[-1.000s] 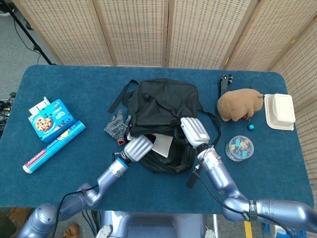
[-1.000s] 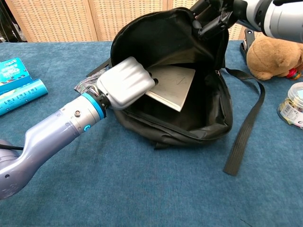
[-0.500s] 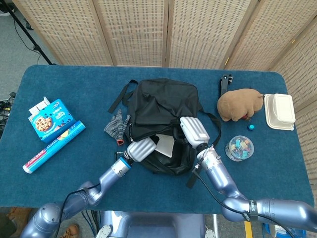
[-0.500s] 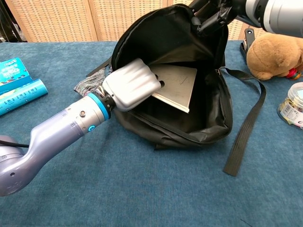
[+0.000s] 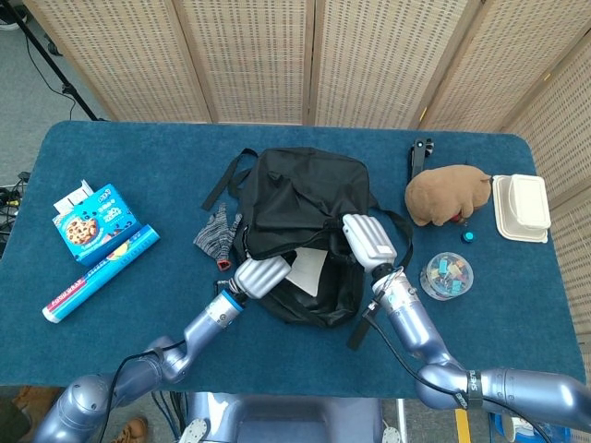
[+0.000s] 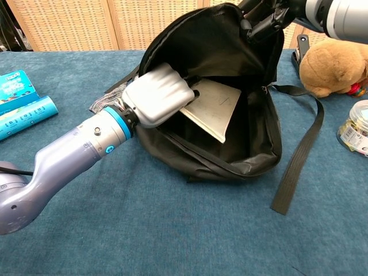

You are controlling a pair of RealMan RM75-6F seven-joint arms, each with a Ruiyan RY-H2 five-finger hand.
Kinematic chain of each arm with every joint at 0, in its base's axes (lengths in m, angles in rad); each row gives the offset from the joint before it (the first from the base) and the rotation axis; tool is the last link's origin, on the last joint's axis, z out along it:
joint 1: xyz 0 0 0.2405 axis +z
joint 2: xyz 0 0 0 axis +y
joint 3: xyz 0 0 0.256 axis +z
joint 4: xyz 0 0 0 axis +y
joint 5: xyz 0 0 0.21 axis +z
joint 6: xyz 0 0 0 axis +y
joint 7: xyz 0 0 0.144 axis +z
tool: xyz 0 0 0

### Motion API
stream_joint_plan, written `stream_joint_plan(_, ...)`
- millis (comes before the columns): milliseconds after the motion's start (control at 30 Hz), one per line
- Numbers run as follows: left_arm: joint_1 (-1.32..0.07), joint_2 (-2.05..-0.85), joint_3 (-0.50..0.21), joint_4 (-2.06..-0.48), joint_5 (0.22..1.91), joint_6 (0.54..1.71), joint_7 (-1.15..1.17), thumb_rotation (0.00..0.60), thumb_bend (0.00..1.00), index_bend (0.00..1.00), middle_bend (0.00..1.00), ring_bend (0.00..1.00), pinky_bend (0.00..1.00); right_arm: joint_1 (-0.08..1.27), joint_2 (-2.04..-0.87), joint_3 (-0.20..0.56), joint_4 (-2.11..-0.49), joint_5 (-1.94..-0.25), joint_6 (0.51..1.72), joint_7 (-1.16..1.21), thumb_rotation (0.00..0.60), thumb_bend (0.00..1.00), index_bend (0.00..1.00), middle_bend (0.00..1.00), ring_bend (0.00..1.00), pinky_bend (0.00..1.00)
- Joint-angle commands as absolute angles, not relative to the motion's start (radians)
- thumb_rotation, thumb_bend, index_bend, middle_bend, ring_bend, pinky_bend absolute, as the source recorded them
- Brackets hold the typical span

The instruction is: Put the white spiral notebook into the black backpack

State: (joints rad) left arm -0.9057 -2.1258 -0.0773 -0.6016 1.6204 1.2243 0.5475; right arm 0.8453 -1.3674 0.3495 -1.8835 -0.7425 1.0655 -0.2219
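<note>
The black backpack (image 5: 305, 198) lies open in the middle of the blue table, its mouth facing me (image 6: 247, 155). The white spiral notebook (image 5: 305, 269) (image 6: 215, 109) sits tilted inside the opening, partly below the rim. My left hand (image 5: 261, 275) (image 6: 158, 102) reaches into the mouth from the left and grips the notebook's left edge; its fingers are hidden behind the hand's back. My right hand (image 5: 369, 242) (image 6: 265, 14) holds the backpack's upper flap up and keeps the mouth wide.
A cookie box (image 5: 92, 221) and a blue roll (image 5: 102, 272) lie at the left. A grey glove (image 5: 217, 235) lies beside the backpack. A brown plush (image 5: 448, 194), a jar of clips (image 5: 447, 276) and a white container (image 5: 520, 208) are on the right. A loose strap (image 6: 299, 167) trails right.
My left hand has pushed the notebook further into the backpack and tilted it downward. My right hand still holds the flap up, almost where it was.
</note>
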Motion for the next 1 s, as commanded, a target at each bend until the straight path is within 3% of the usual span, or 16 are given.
stream_joint_plan(33,-0.903,-2.095,-0.072,-0.646,1.627,1.232,0.520,0.600,0.07,0.11,0.09,0.15,0.52,0.845,-1.368,0.349,-1.880,-0.744,1.067,-0.222,0.600,0.64,0.63,0.63,0.34,0.24)
stream_joint_plan(133,-0.901,-2.071,-0.066,-0.683,1.632,1.235,0.492,0.600,0.01,0.08,0.06,0.13,0.52,0.845,-1.370,0.347,-1.875,-0.743,1.067,-0.222,0.600,0.64,0.63,0.63,0.34,0.24)
stream_joint_plan(500,-0.876,-1.937,0.007,-0.857,1.698,1.263,0.273,0.600,0.00,0.13,0.08,0.14,0.52,0.844,-1.383,0.341,-1.830,-0.742,1.066,-0.220,0.600,0.64,0.63,0.63,0.34,0.24)
stream_joint_plan(733,-0.853,-1.826,0.075,-0.943,1.792,1.362,0.129,0.600,0.00,0.20,0.15,0.18,0.52,0.838,-1.395,0.332,-1.763,-0.746,1.038,-0.195,0.600,0.64,0.63,0.63,0.34,0.24)
stream_joint_plan(1000,-0.816,-1.707,0.093,-1.041,1.844,1.478,0.040,0.600,0.00,0.23,0.18,0.21,0.52,0.810,-1.401,0.309,-1.693,-0.770,0.994,-0.137,0.600,0.64,0.63,0.63,0.34,0.24)
